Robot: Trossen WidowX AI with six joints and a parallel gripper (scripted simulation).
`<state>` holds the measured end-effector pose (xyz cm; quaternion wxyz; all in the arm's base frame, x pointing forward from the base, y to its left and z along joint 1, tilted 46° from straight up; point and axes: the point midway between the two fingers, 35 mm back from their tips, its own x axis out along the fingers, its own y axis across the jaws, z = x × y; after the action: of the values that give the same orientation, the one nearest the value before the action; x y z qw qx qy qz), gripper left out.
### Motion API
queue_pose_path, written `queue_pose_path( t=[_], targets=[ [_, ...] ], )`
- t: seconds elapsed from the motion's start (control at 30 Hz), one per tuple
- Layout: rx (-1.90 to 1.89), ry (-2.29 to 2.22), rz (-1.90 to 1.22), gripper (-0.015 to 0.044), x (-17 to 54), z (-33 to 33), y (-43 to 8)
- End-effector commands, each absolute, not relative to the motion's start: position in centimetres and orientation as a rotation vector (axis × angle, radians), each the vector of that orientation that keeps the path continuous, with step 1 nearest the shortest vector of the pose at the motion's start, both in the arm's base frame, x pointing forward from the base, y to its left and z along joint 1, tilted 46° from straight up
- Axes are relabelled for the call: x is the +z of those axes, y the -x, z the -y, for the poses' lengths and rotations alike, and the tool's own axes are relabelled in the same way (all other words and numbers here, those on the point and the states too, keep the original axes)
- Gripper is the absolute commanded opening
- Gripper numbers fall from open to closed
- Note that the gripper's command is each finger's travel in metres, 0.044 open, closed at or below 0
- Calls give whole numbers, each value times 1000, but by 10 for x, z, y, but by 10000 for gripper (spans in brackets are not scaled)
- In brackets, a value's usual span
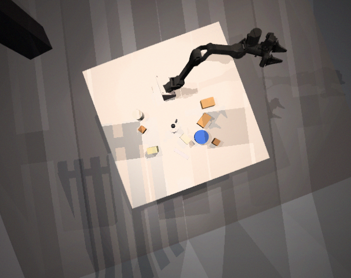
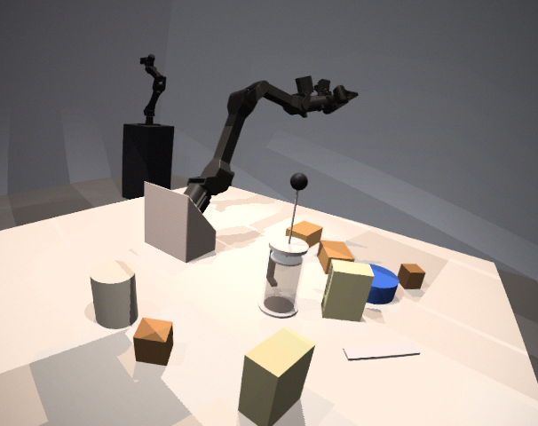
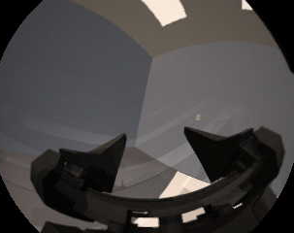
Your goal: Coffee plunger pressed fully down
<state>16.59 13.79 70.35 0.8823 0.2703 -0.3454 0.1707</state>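
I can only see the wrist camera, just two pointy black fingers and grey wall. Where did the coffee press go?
Observer: The coffee press stands upright on the table, far below and to the side of the gripper.
Operator: Is the stick pushed down?
Observer: No. The plunger knob sits high above the lid on its thin rod.
Operator: Is the robot hand near it?
Observer: No. From the top, the open, empty gripper hangs out past the table's edge.
Operator: What's next to the press?
Observer: A tall pale yellow block stands close beside it, with a blue disc behind that.
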Motion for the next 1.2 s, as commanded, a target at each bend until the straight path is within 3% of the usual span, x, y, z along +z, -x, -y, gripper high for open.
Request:
queue_pose_path(
  t=[0.0,0.4,0.73,0.9,1.17],
  targets=[
    [293,-406,718,440,688,-146,-197],
    [183,31,532,440,604,-138,-311],
    [111,250,187,440,489,-60,-405],
    [87,269,-4,440,426,-4,-428],
    [46,173,-290,440,329,93,-423]
  ],
)
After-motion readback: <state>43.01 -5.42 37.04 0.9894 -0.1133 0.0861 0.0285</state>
